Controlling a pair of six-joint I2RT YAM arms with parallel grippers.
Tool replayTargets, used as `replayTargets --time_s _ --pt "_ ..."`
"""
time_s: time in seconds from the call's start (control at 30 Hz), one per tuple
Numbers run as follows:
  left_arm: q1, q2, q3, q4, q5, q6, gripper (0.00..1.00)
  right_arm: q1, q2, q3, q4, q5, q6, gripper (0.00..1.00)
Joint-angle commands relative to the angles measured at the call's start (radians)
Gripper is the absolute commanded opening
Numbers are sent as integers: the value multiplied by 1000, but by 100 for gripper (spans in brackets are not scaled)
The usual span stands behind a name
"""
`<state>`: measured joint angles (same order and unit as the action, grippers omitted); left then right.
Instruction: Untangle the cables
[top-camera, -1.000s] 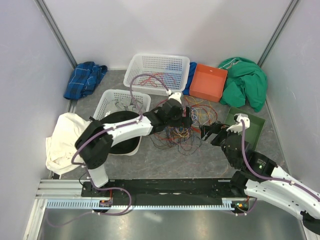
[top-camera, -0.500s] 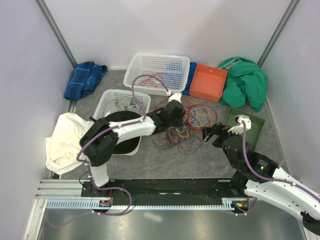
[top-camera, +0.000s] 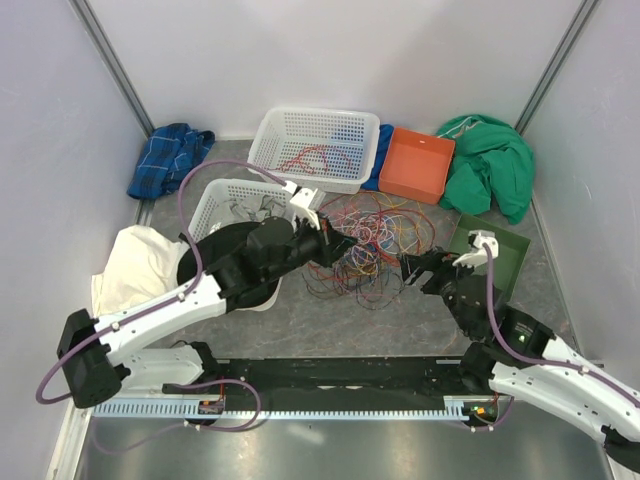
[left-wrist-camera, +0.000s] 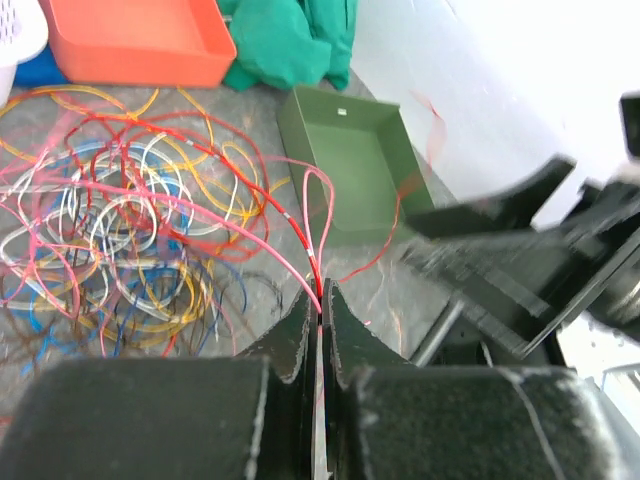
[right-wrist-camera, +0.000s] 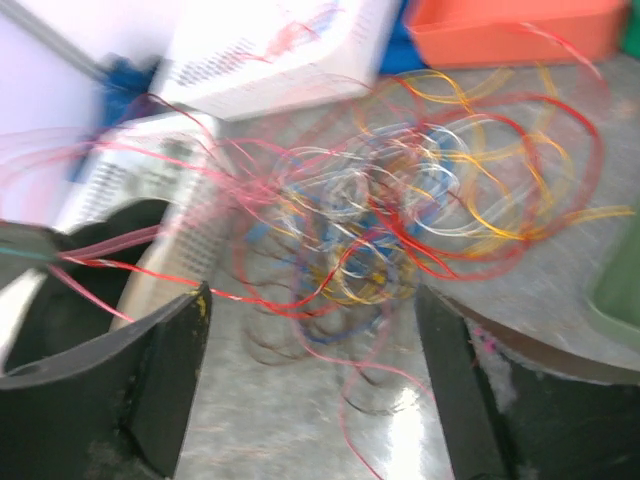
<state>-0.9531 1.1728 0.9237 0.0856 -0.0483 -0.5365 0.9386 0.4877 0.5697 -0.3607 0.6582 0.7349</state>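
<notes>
The cables lie as a loose tangle of red, orange, yellow, blue and white wires in the middle of the floor, also seen in the left wrist view as cables and, blurred, in the right wrist view as cables. My left gripper is at the tangle's left edge. In its own view the left gripper is shut on a red cable that runs taut back into the tangle. My right gripper stands open at the tangle's right side, and the right gripper has only stray strands between its fingers.
A white basket with a few wires stands at the back, an orange bin beside it. A green tray is at the right, a second white basket at the left. Cloths lie around: blue, green, white.
The left gripper closed on a red cable and the left arm rose, pulling the strand out. The right gripper stayed in place.
</notes>
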Motion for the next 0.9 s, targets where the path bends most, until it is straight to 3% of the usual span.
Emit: replayTargets --time_s 0.0,0.3,0.53,0.87 --pt "1 -102 -59 17 33 47 2 0 -128 -66 221 -167 -121 85" --pt "1 -160 32 -52 87 82 2 0 -11 -44 270 -318 -163 85" --pt "2 -154 7 -55 91 70 2 0 44 12 348 -296 -235 85" --pt "1 -151 -5 -55 119 63 2 0 263 82 459 -258 -327 84"
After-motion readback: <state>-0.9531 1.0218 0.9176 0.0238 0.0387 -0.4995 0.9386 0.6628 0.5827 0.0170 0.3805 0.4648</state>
